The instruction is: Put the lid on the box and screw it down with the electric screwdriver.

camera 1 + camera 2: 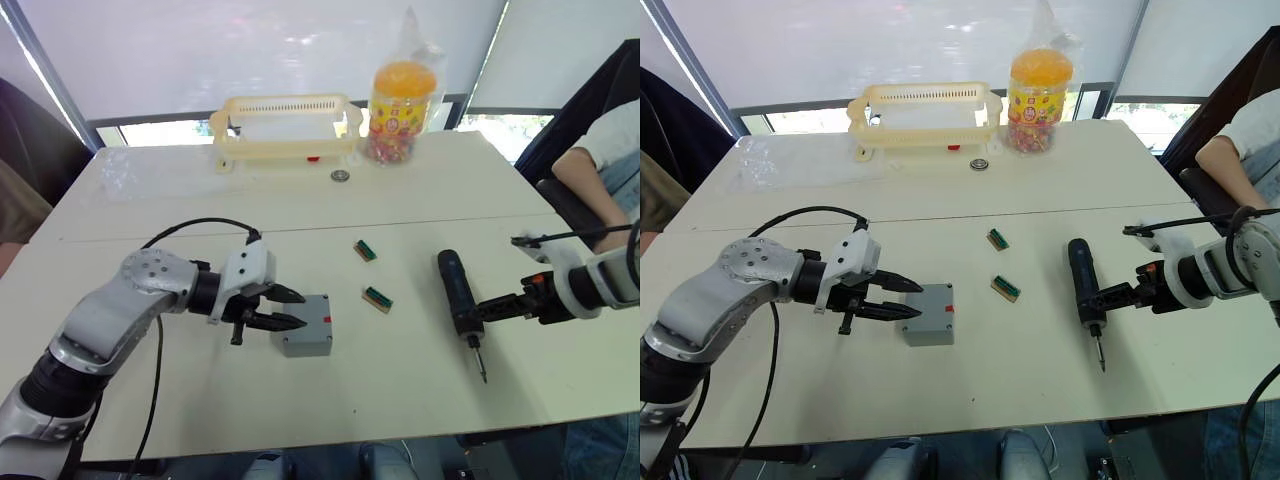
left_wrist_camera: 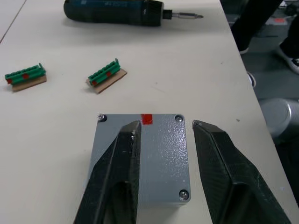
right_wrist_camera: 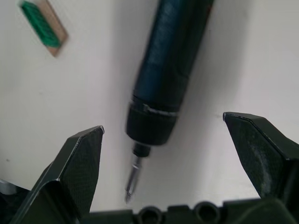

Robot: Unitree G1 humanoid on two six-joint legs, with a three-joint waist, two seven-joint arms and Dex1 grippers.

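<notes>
On the pale table (image 1: 300,200) in the head view, the box (image 1: 306,324) sits a little left of centre with the lid (image 2: 145,154) already on top. The left gripper (image 1: 290,308) reaches in from nine o'clock, its black fingers parted at the box's left edge, holding nothing. At three o'clock from the box lies the electric screwdriver (image 1: 458,300), flat, its bit toward the near edge. The right gripper (image 1: 500,304) hangs just beside it, not yet gripping. Two small green pieces (image 1: 372,275) lie between box and tool; a cream basket (image 1: 285,128) and a candy jar (image 1: 400,100) stand at the far edge.

Over the lid in the left wrist view, the fingers (image 2: 117,177) spread above the grey plate — screws show in three corners, a red mark at the edge.

Around the screwdriver's tip end in the right wrist view, the right gripper stands wide open.

The lid step looks done; picking up the tool seems in hand. Next, the right fingers should likely close around the barrel — then carry the bit to a corner screw while the left steadies the box.
</notes>
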